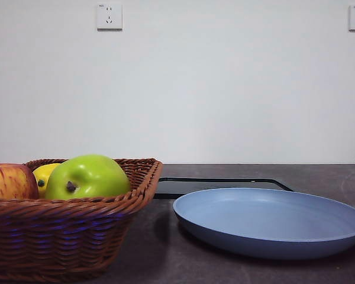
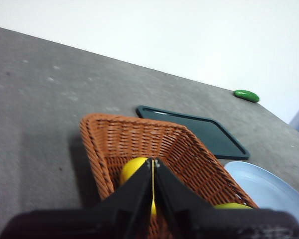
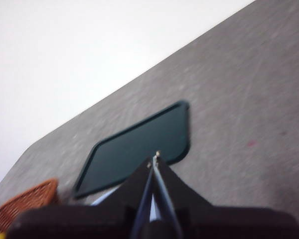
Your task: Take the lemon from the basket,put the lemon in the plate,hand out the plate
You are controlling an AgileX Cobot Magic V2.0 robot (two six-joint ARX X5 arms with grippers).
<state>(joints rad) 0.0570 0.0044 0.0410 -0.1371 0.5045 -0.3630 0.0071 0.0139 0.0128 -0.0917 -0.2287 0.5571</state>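
Nothing has been lifted yet: the lemon (image 1: 45, 176) sits deep in the basket (image 1: 77, 236), tucked behind the green apple (image 1: 87, 177) and beside the red-yellow apple (image 1: 10, 181), so only its yellow top peeks over the braided rim. The left gripper (image 2: 153, 162) hangs short of the basket with its jaws pressed together and nothing between them, with the lemon ahead of it, which suggests this arm is the one meant to pick. It will have to spread those jaws before going down. The plate (image 1: 272, 234) lies bare just beside the basket, a short carry away, with the black tray (image 1: 225, 184) behind it. The right gripper (image 3: 156, 158) waits short of the plate, jaws likewise closed and empty, probably held back for handing out the plate. A small green thing (image 2: 246, 95) lies far off near the wall
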